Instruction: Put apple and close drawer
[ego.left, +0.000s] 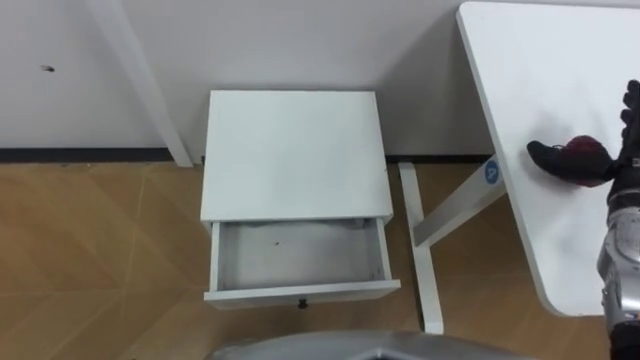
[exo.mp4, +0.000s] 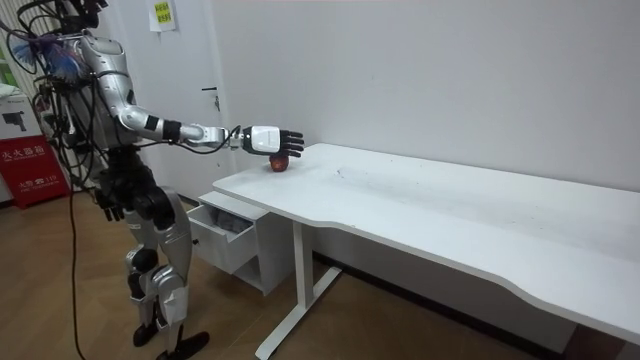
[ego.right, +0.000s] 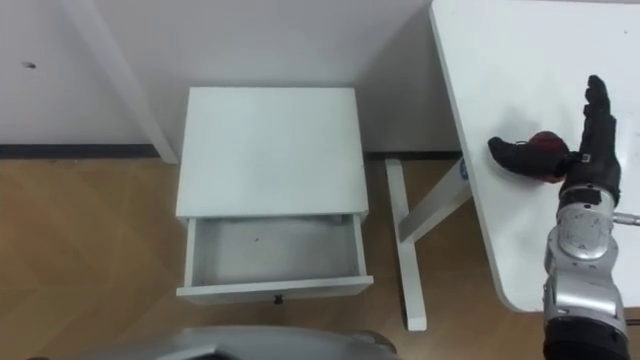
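**G1 is lining up on the apple, drawer is waiting open**

The apple (ego.right: 545, 140) is sitting on the white table (ego.right: 520, 60), close to the edge that faces the cabinet. It's round, so there's no real long axis to worry about. The right hand (ego.right: 578, 165) is hanging right over it. In the eye views the apple is lying at roughly 10 o'clock from the palm, tucked between the thumb, which is pointing out toward 9 o'clock, and the fingers (ego.right: 598, 110), which are stretching straight toward 12. So the hand is spread wide and isn't gripping anything yet. In the room view the flat hand is hovering just above the fruit, and I can't tell whether it's actually touching.

That's the bit the next move is hanging on, I'm guessing: the fingers are needing to curl down and in toward the thumb to trap the apple.

The left hand (exo.mp4: 112, 205) is dangling by the hip, well apart from everything and too small to read.

Going outward, the drawer (ego.right: 270, 250) is standing pulled out and empty under the white cabinet (ego.right: 265, 150), at about 8 o'clock from the apple, across the gap by the table leg (ego.right: 405, 250). The robot is standing in front of that cabinet.
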